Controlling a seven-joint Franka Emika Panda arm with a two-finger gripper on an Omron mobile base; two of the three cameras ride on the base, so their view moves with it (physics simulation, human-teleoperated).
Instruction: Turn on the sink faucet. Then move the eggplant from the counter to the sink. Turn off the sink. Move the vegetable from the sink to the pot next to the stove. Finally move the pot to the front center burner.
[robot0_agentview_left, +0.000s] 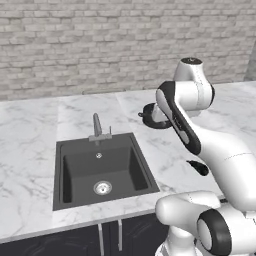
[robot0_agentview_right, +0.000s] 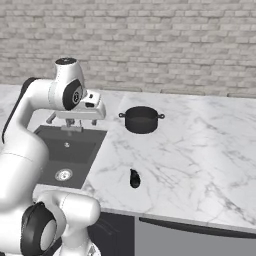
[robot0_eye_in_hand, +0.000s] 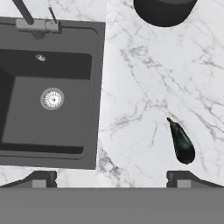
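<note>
The gripper is hanging high above the counter, its fingertips spread wide with nothing between them — likely so the hand can survey both targets. The eggplant is lying on the marble just ahead of the right fingertip. The sink is sitting ahead of the left one, the sink faucet at its far rim. No water is visibly running — the lever probably comes first.

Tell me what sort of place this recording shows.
A rendered kitchen, it seems: a marble counter with a recessed sink and faucet, a black pot, and an eggplant lying beside the basin.
</note>
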